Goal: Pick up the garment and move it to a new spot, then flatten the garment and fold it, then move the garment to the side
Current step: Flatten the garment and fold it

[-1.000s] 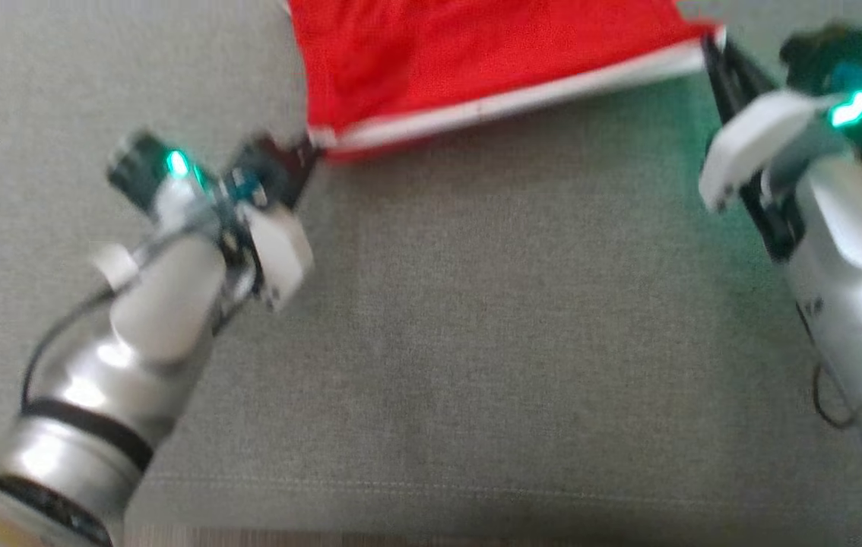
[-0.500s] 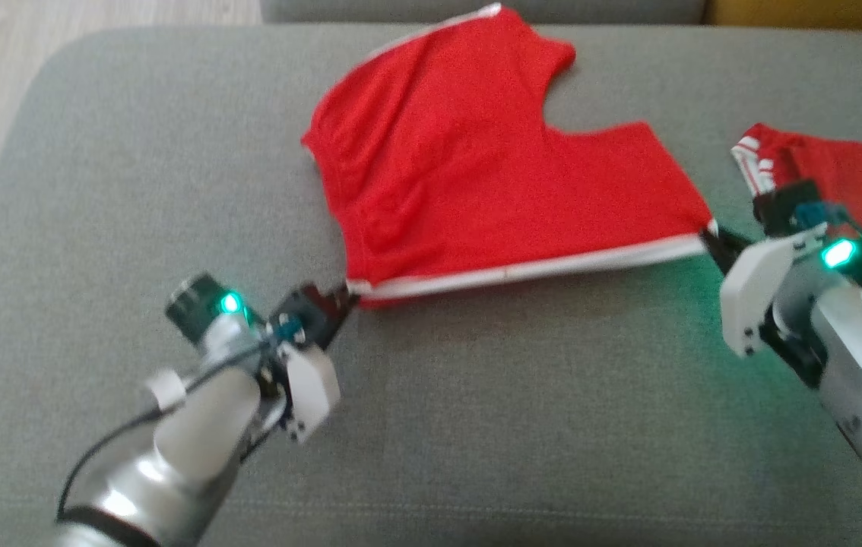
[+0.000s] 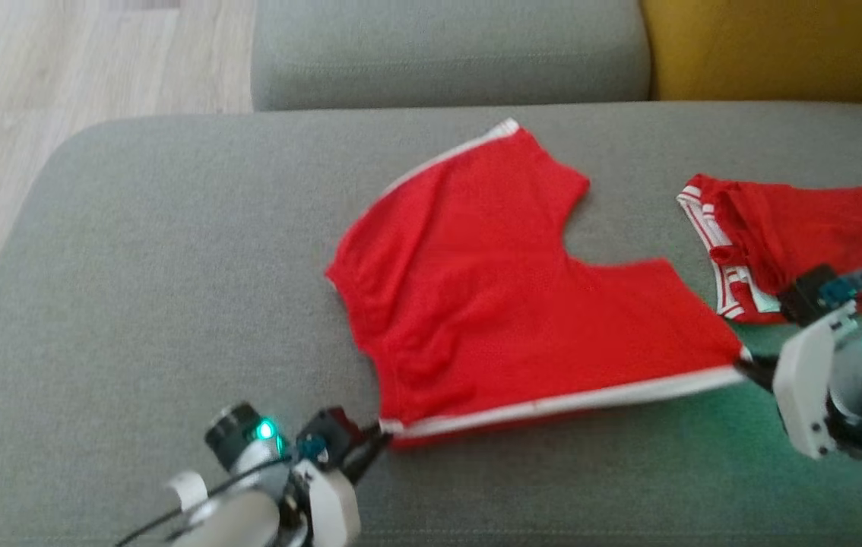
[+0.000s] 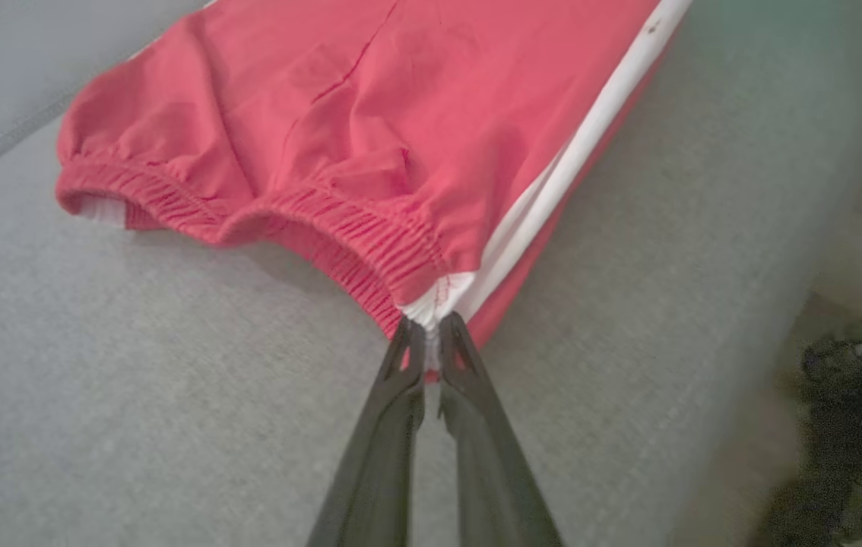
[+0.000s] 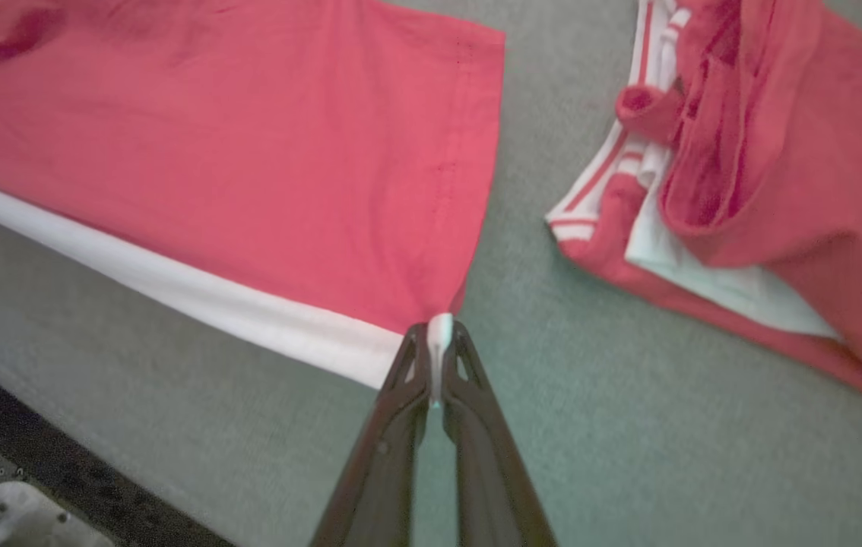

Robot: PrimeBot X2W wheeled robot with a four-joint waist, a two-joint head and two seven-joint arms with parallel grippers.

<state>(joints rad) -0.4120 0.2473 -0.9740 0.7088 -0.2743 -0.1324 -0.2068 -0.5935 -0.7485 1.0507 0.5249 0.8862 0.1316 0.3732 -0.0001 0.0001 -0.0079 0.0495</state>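
Left pincer (image 4: 431, 328) and right pincer (image 5: 437, 334) each pinch a corner of the red white-striped fabric shorts (image 3: 507, 304); thin grips may slip under tension.

garment (image 3: 507, 304) on sofa seat (image 3: 172, 266) | second garment (image 3: 803, 228) right of it, apart | left end effector (image 3: 378, 439) at its near-left corner | right end effector (image 3: 746, 365) at near-right corner

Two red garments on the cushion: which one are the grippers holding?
The larger red shorts, spread flat: the left gripper pinches its waistband corner, the right gripper its hem corner. The bunched red garment with striped trim lies apart, untouched.
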